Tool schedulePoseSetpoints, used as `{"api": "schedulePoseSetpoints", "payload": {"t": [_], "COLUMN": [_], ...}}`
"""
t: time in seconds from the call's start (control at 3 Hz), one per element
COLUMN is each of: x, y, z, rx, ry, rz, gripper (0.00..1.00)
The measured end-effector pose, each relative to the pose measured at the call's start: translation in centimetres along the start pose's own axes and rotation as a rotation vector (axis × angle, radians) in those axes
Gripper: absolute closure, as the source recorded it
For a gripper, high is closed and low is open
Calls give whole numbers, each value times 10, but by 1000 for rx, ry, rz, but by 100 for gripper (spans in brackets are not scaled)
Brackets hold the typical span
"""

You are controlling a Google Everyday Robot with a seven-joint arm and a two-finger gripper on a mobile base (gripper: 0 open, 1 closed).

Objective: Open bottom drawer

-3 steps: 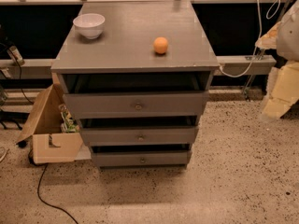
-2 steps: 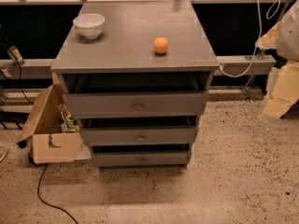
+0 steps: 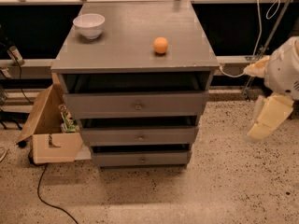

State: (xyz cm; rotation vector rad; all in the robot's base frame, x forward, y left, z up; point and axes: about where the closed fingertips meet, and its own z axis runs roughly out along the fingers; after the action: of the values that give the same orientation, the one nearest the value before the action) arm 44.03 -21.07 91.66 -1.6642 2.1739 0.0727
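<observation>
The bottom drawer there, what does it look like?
The bottom drawer is the lowest and narrowest of three grey, wood-like fronts, with one small round brass knob at its centre. It sits just above the speckled floor, a dark gap above it. Nothing touches it; the gripper hangs off to the right.

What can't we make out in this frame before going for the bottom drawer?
Camera view: bottom drawer interior, hidden under the middle drawer.
Camera view: gripper, right of the cabinet, arm cut off by the frame edge.
Camera view: cardboard box contents, mostly behind its walls.
</observation>
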Motion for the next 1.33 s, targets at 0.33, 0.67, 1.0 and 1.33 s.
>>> {"api": "schedulePoseSetpoints", "payload": {"t": [0.33,0.67,1.0,1.33], "x": [8,8,11,20], "y": [11,11,12,18], "z": [59,59,68,131], "rx": [-18,-18,-4,-16], "ry": [-112,-112,-114,-136], "rz": [-10,-10,-13,-62], "gripper": [0,0,0,0]}}
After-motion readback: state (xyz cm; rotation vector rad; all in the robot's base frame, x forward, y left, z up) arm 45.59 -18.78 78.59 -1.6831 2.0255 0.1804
